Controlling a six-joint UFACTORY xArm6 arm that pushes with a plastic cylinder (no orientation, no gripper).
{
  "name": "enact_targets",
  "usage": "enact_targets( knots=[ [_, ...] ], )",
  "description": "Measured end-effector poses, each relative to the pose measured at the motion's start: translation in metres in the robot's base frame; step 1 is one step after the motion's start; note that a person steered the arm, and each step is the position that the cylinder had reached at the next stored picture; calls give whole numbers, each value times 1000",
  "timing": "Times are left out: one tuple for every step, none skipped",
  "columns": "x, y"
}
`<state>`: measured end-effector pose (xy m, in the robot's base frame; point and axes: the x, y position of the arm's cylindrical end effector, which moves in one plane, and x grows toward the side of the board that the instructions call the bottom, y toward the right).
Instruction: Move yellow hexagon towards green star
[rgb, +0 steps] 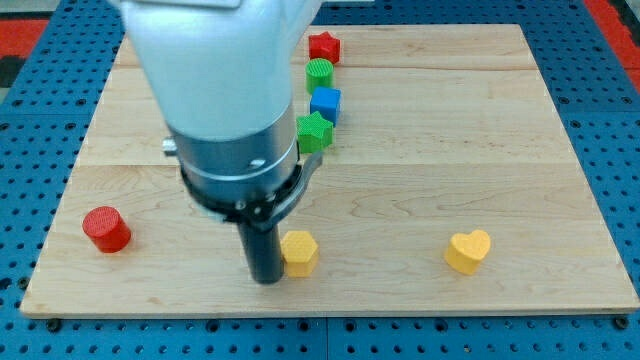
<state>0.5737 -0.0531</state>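
The yellow hexagon (299, 252) lies near the view's bottom, a little left of the middle. The green star (314, 131) lies above it, towards the view's top, partly behind the arm's body. My tip (265, 279) is at the end of the dark rod, right beside the hexagon's left side, touching or nearly touching it. The arm's large white and grey body hides the board at the upper left of the middle.
A red star (323, 46), a green cylinder (319, 72) and a blue cube (325, 102) run in a column above the green star. A red cylinder (106, 229) lies at the left. A yellow heart (468, 250) lies at the lower right. The wooden board (520, 150) ends at blue pegboard.
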Motion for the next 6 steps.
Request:
enact_targets(
  knots=[
    [4, 20],
    [45, 21],
    [11, 31],
    [-25, 29],
    [-3, 59],
    [-16, 65]
  ],
)
